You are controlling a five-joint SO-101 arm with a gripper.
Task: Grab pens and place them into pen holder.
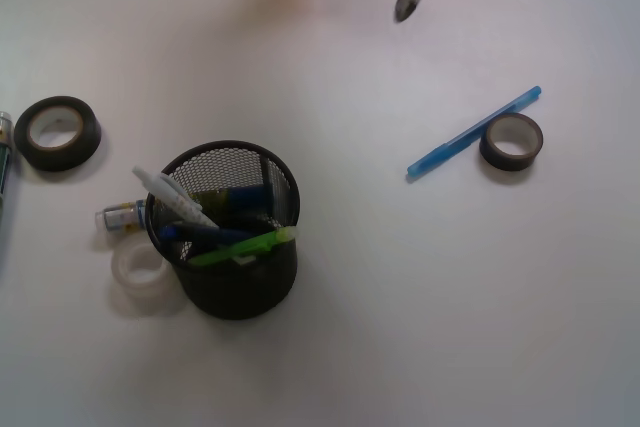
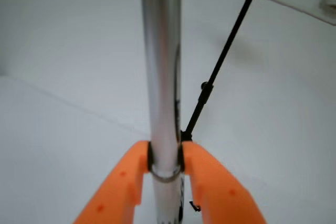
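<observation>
Fingers (image 2: 165,169) clamp silver pen (image 2: 161,77) — holder (image 1: 236,232) front-view only.

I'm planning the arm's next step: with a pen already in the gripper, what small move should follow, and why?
Probably carry the silver pen across toward the mesh pen holder before opening. The wrist view shows the gripper clamped on it, and the front view shows the pen at the table's far edge, well away from the holder, whose mouth still has some room.
</observation>
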